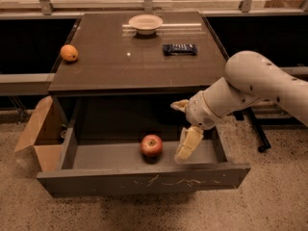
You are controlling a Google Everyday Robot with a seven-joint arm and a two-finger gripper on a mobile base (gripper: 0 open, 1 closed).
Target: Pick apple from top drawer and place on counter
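The red apple (151,145) lies in the open top drawer (144,179), near the middle of its floor. The drawer is pulled out from under the dark brown counter (137,61). My gripper (184,126) hangs over the right part of the drawer, just right of the apple and not touching it. It is open and empty, with one pale finger (188,145) reaching down into the drawer and the other finger (179,105) up near the counter's front edge. The white arm comes in from the right.
On the counter are a small orange fruit (69,53) at the left edge, a white bowl (145,23) at the back and a dark packet (179,48) at the back right. An open cardboard box (41,134) stands on the floor left of the drawer.
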